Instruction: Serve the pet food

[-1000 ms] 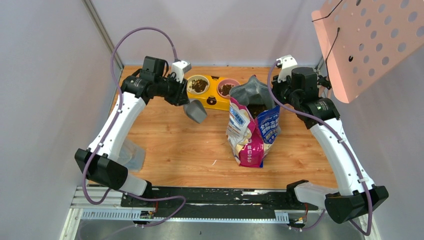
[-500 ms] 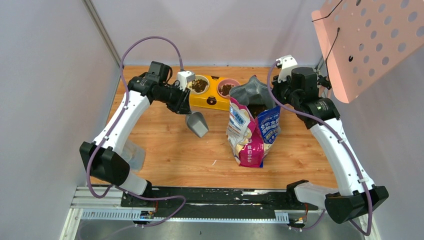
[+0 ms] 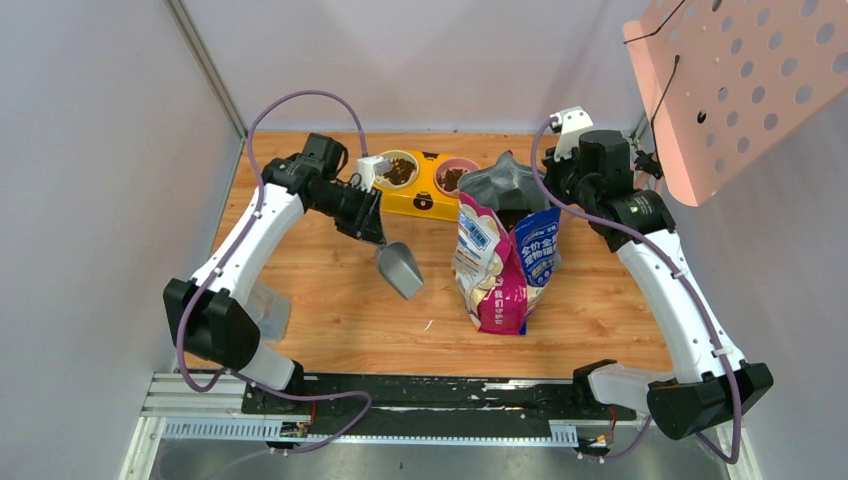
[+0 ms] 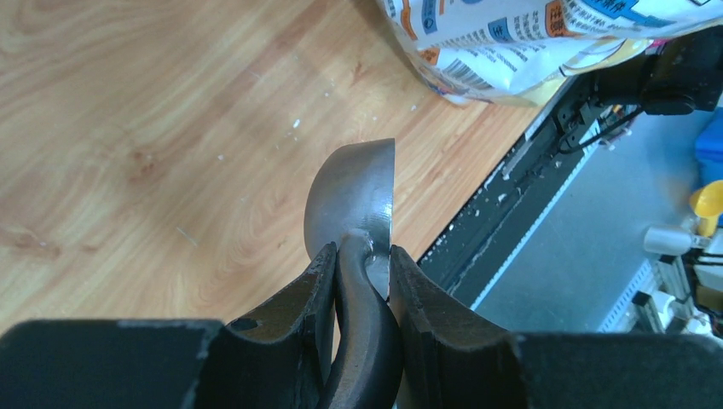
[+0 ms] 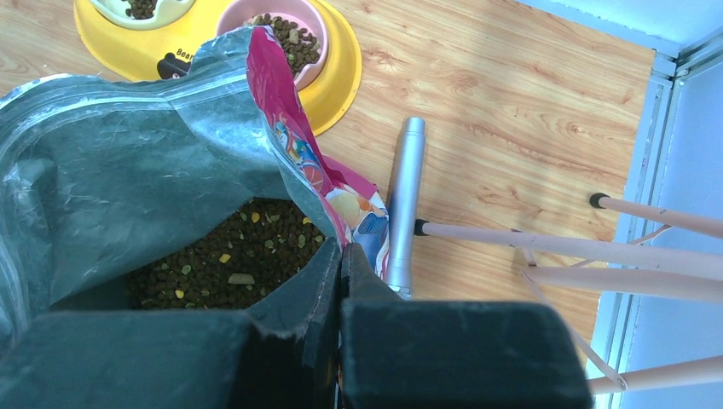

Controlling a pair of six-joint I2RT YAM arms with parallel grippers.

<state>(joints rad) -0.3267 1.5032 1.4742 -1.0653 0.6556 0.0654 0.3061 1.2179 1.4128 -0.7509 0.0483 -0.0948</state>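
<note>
The right claw (image 5: 341, 256), lower middle of its wrist view, is pressed together on the rim of the printed bag (image 3: 497, 268), which stands centre-right on the wooden surface (image 3: 320, 290). The left claw (image 4: 359, 258) pinches the handle of a grey metal scoop (image 4: 351, 189), left of the bag and apart from it. Dark brown pet food (image 5: 226, 260) lies inside the bag's open mouth and in both bowls of the yellow feeder (image 3: 425, 200) at upper centre. A silver tube (image 5: 404, 204) lies just beside the bag.

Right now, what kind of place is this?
Probably a robot test booth, not a home: plain walls enclose a wooden table, two arms are bolted to a base rail, and a pink perforated board hangs above.
</note>
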